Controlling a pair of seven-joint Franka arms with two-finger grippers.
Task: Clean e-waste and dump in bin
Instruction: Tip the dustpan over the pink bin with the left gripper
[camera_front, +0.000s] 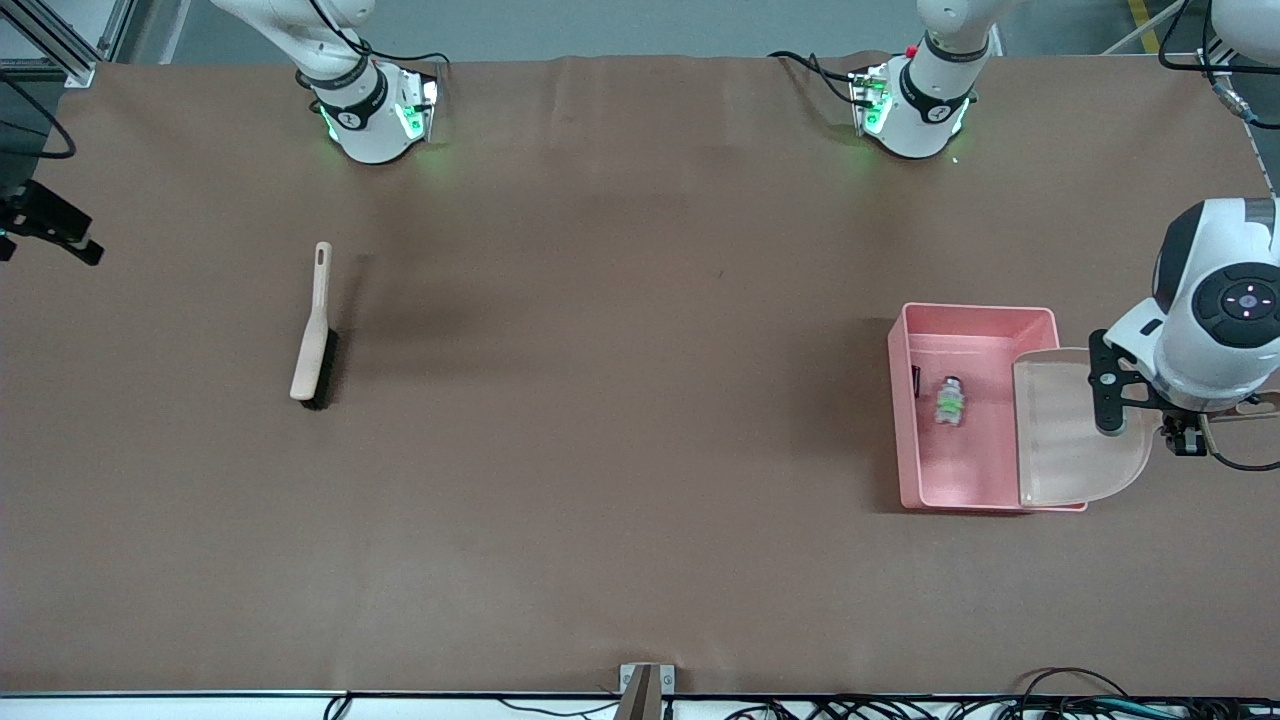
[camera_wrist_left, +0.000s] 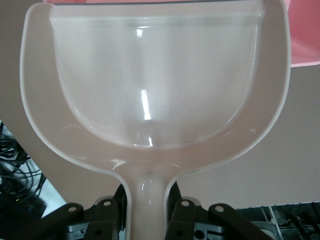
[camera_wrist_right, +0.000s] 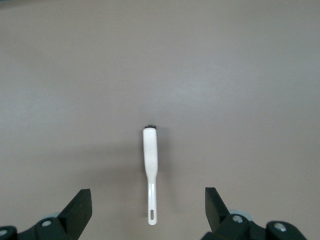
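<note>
Front view: left gripper (camera_front: 1185, 432) tilts dustpan (camera_front: 1075, 432) over bin (camera_front: 905, 420).

I read this as a robotics lab: my two arm bases (camera_front: 375, 115) bolted onto a brown-covered table (camera_front: 640, 500), cables (camera_front: 1050, 705) trailing along its near edge.

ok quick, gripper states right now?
Left gripper: shut on the dustpan handle, over the pink bin.
Right gripper: open, empty, above the brush.

Front camera looked down across the brown table (camera_front: 640, 450). Left wrist camera sat close above the beige plastic dustpan (camera_wrist_left: 155, 85); right wrist high over the cream-handled brush (camera_wrist_right: 150, 165), both shared with the front view.
</note>
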